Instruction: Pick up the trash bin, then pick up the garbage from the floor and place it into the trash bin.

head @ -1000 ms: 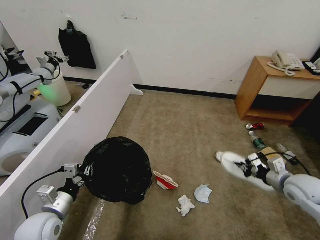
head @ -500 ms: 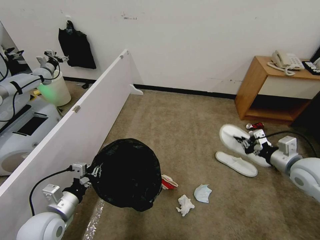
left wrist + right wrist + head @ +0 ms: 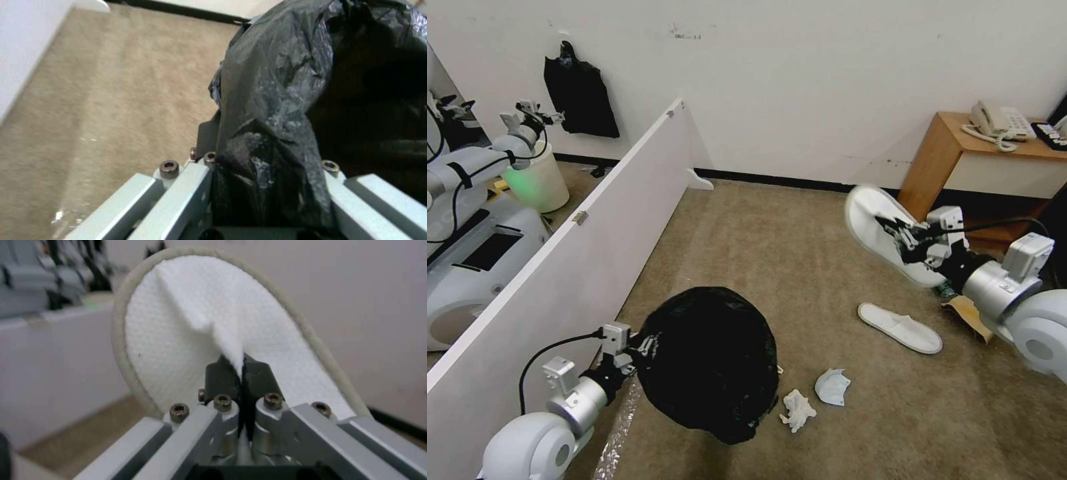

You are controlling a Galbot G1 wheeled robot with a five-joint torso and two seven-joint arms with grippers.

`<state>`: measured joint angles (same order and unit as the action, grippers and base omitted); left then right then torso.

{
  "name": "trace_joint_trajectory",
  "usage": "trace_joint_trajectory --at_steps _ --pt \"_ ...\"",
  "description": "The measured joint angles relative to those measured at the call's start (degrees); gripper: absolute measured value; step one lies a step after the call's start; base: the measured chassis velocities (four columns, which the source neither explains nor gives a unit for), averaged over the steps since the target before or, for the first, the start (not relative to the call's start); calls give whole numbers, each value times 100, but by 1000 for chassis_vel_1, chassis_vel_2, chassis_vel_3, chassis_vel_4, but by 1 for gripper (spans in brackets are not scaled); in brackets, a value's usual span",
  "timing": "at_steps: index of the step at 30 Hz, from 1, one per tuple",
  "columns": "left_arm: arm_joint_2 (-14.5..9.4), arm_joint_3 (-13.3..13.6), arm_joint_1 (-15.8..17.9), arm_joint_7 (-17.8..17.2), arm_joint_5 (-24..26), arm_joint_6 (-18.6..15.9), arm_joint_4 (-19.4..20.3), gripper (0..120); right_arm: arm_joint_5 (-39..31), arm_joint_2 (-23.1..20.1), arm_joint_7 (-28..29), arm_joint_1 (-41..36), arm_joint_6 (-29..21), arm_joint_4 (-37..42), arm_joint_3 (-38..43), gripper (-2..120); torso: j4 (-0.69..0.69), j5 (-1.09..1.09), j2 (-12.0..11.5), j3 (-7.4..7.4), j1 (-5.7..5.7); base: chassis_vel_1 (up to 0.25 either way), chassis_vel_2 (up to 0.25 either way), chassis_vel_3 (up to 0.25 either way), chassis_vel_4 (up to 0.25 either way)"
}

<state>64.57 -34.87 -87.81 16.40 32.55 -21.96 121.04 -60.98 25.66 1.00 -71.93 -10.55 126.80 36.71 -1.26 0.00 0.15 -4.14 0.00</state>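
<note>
You have the right gripper (image 3: 908, 241) pinching the light, floppy slipper (image 3: 880, 223) by its upper, well apart from the trash bin (image 3: 710, 360), whose rim the left gripper (image 3: 635, 343) clamps.

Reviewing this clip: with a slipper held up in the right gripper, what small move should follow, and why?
Probably swing the right gripper leftward over the trash bin. It is shut on the slipper, lifted off the carpet, while the left gripper holds the bin's rim with its mouth open.
</note>
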Motion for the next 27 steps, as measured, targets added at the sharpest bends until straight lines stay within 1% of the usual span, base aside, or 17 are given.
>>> trace_joint_trajectory --at_steps 1,2,5,8,9,10,12,13,14,16,18,19,21,22,25,26,27 --pt "-24 90 65 0 0 -29 -46 4 -105 -37 -14 20 86 68 39 0 0 0 0 0 0 0 0 0 0" --pt "-24 90 65 0 0 -29 -46 4 -105 -37 -14 20 86 68 39 0 0 0 0 0 0 0 0 0 0" --pt "-89 378 200 2 3 -121 -135 4 -426 -188 -227 30 314 207 234 0 0 0 0 0 0 0 0 0 0" --pt "-105 473 229 -8 40 -157 -143 4 -523 -229 -338 30 392 239 296 0 0 0 0 0 0 0 0 0 0" --pt "-130 611 274 -37 94 -211 -148 4 -649 -284 -478 30 483 282 368 0 1 0 0 0 0 0 0 0 0" --pt "-130 611 274 -37 94 -211 -148 4 -649 -284 -478 30 483 282 368 0 1 0 0 0 0 0 0 0 0" --pt "-151 729 318 -49 117 -240 -160 4 -750 -322 -580 29 538 321 421 0 0 -1 -1 0 0 0 0 0 0" --pt "-185 881 395 -74 171 -273 -177 4 -878 -346 -689 29 587 369 470 0 1 1 0 0 0 0 0 0 0" --pt "-199 948 437 -99 210 -284 -189 4 -936 -354 -727 30 607 393 483 0 0 1 0 0 0 0 0 0 0" --pt "-210 995 465 -115 242 -288 -198 4 -968 -360 -757 29 623 406 489 0 0 1 0 0 0 0 0 0 0" --pt "-252 1249 641 -189 425 -336 -267 4 -1113 -385 -967 37 706 462 500 0 0 1 0 0 0 0 0 0 0" --pt "-252 1249 641 -189 425 -336 -267 4 -1113 -385 -967 37 706 462 500 0 0 1 0 0 0 0 0 0 0" --pt "-251 1467 828 -219 499 -371 -344 4 -1238 -395 -1149 46 808 521 460 0 0 0 0 0 0 0 0 0 0" --pt "-251 1467 828 -219 499 -371 -344 4 -1238 -395 -1149 46 808 521 460 0 0 0 0 0 0 0 0 0 0" --pt "-177 1806 1133 -284 570 -424 -463 4 -1423 -385 -1450 42 963 596 292 0 0 -1 0 0 0 0 0 0 0" --pt "-177 1806 1133 -284 570 -424 -463 4 -1423 -385 -1450 42 963 596 292 0 0 -1 0 0 0 0 0 0 0" --pt "-143 1933 1263 -297 580 -443 -504 4 -1492 -356 -1567 37 1008 613 204 0 0 0 0 0 0 0 0 0 0"
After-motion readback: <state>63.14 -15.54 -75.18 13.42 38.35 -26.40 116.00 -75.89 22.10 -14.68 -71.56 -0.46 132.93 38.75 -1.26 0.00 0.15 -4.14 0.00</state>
